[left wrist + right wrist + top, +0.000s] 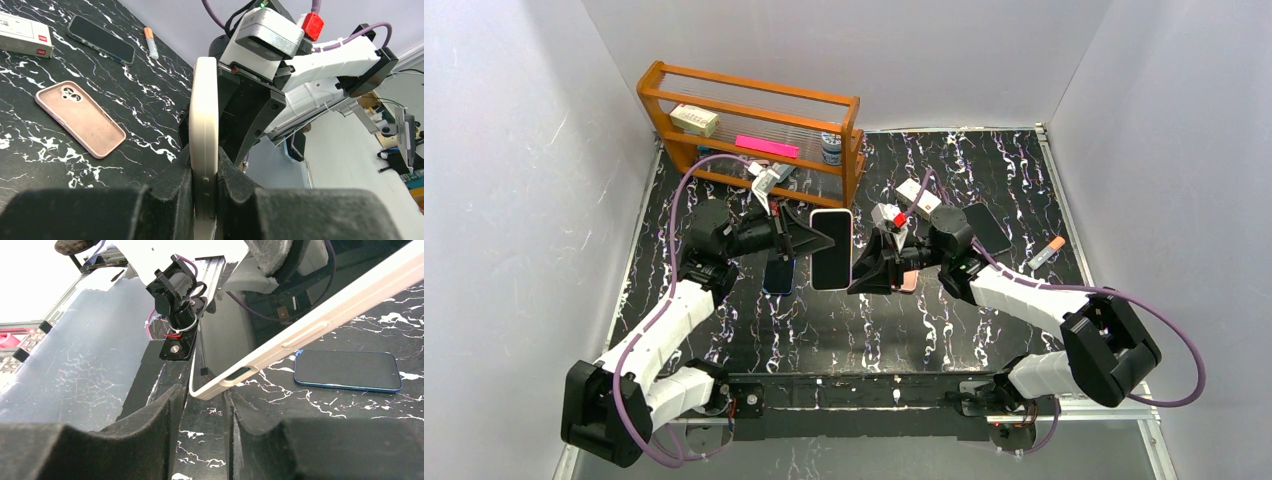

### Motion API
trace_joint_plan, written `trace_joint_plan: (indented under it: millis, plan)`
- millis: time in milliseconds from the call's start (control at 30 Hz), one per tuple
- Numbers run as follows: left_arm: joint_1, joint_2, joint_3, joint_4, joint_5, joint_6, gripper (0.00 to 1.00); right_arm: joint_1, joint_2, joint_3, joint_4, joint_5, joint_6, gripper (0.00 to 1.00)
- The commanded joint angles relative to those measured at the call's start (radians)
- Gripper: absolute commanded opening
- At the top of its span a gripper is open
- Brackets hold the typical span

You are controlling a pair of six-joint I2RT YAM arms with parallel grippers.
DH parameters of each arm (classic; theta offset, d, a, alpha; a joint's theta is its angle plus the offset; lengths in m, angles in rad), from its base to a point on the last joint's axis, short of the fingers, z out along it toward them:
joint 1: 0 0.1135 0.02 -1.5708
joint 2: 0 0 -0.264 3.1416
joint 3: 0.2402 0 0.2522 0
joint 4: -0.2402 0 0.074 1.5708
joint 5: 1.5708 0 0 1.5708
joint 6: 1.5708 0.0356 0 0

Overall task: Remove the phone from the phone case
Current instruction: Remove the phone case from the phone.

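phone (831,250) sits in its cream phone case (320,315), held up off the tabletop (824,330) just in front of the right end of the wooden rack (754,120), screen to the top camera; left pincer (204,172) is clamped tight across the case near one long edge, pads on front and back; right pincer (205,415) is parted, case corner sitting between its fingers, sliver of gap showing on one side, so I read it as not gripping; handling guess: phone is rigid, glass-faced, slick, moderately heavy, don't let it drop on the marble-look top; case looks like a stiff shell with a bit of give at the lip, so it should peel at a corner rather than slide off; best hold is the case rim at a corner with one pincer, other one pinning the phone body through the faces, not squeezing the side buttons; hard to see: the right fingertips blur in their own wrist view, contact on the far side of the corner unclear; case back and camera cutout not visible anywhere; a pink case (80,119) lies further out from the rack, partly under the right arm from above
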Motion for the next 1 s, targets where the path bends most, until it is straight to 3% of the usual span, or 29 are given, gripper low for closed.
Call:
trace_joint_plan:
  millis: [0,433,700,967]
  plan:
    - [-0.016,-0.036,0.030,0.073,0.011,-0.013,0.00,0.006,0.001,0.007,0.081,-0.024,0.025,0.40]
    - [-0.031,-0.019,0.029,0.092,-0.050,-0.160,0.00,0.006,0.015,0.025,-0.034,0.000,-0.138,0.01]
    - [-0.078,-0.025,0.019,0.108,-0.084,-0.221,0.00,0.006,0.021,0.046,-0.045,0.111,-0.196,0.01]
    - [-0.086,-0.011,0.018,0.119,-0.097,-0.268,0.00,0.005,0.006,0.051,-0.077,0.109,-0.293,0.01]
